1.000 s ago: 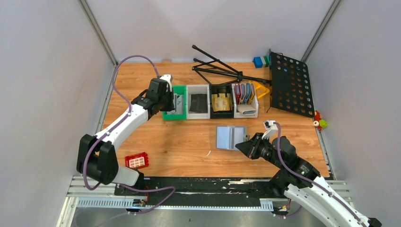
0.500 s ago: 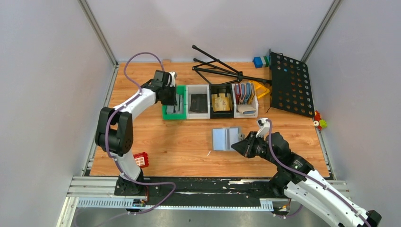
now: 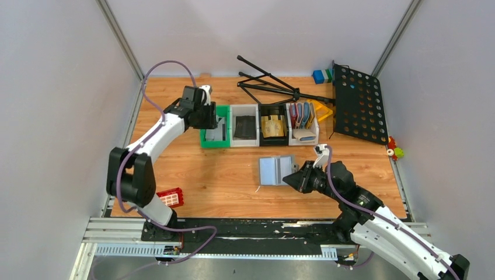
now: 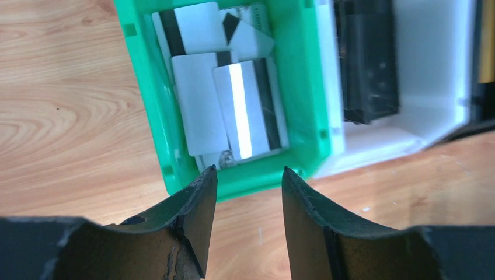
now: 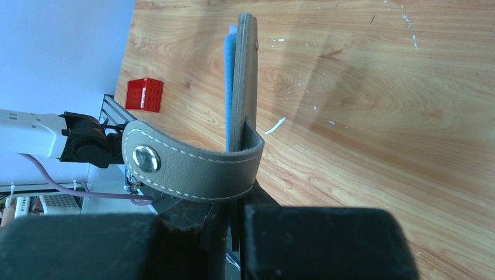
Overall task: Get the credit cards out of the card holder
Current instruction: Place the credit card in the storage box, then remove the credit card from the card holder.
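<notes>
Across the tabletop (image 3: 233, 186): wooden surface carrying everything below.
Far right corner: black perforated music stand (image 3: 357, 105) lying flat.
Middle row: 4 small bins side by side, green, white, black, white; the green bin (image 4: 318, 87) is the leftmost.
Card holder (image 3: 271, 170): grey-blue, near the centre of the tabletop, in front of the bins and well apart from the green bin; the right wrist view shows it edge-on, its snap strap (image 5: 192, 166) curled across just above the fingers.
Right tool (image 5: 232, 211): closed tight on the card holder's right edge.
Left tool (image 4: 248, 181): fingers parted about halfway, nothing between them, hovering over the green bin's left side.
Credit cards (image 4: 227, 111): several pale overlapping cards lying flat inside the green bin, just beyond the left tool's tips, not touching it.
Near left: small red block (image 3: 170, 198).
</notes>
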Robot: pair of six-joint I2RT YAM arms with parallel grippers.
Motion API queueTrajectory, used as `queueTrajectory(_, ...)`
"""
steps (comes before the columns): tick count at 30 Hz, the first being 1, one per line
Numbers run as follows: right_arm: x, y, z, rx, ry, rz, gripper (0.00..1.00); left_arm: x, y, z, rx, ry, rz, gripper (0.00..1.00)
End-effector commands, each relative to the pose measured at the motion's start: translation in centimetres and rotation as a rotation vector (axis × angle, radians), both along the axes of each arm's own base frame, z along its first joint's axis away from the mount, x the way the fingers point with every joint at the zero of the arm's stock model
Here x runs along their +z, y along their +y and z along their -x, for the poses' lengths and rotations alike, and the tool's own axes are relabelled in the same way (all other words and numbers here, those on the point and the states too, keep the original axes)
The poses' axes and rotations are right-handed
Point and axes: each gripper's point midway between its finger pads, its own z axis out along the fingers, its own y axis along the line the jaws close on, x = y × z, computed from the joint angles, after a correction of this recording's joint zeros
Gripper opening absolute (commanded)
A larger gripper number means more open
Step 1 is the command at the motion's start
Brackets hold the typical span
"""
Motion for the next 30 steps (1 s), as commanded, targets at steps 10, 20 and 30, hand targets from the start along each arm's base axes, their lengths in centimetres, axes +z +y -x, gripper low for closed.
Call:
queueTrajectory(10,4.5,2.6,-0.6,0.044,-0.089,-0.228,0.0,5.7,-6.0,11.1,-0.205,-0.216,0.49,0.82)
queueTrajectory(20,6.7,4.0,0.2,0.11,-0.097,-0.386,0.0,5.0,-6.5,15.1,-0.098,-0.197,0.786,1.0)
queueTrajectory(30,7.6,4.5,0.8,0.143,-0.082,-0.459,0.01,10.3,-9.9,20.1,-0.409,-0.285,1.223,1.0)
